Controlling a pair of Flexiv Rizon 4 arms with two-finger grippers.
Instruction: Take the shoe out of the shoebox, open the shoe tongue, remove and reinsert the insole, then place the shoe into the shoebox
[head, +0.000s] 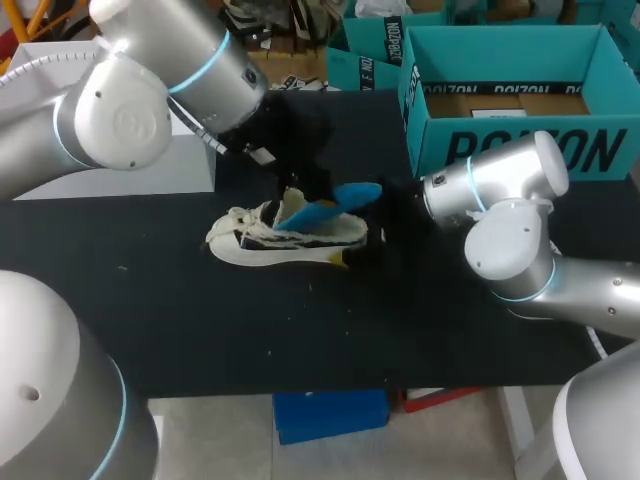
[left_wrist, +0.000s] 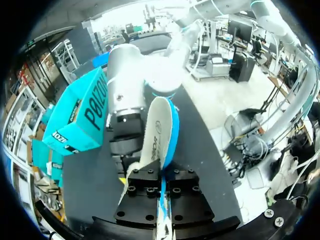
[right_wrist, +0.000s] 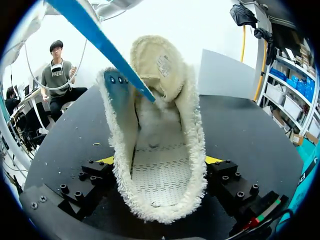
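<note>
Large black lettering runs along the front wall of the teal shoebox (head: 440, 120). Small print marks the pale face of the insole (left_wrist: 159, 135) and the tongue (right_wrist: 163, 65) of the shoe (right_wrist: 165, 175).

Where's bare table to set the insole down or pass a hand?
Free: the black table's near strip in front of the white sneaker, and the stretch left of its toe. Crowded: the heel end, with right pincer on the sneaker, left pincer holding the blue insole, teal cardboard shoebox behind.
</note>
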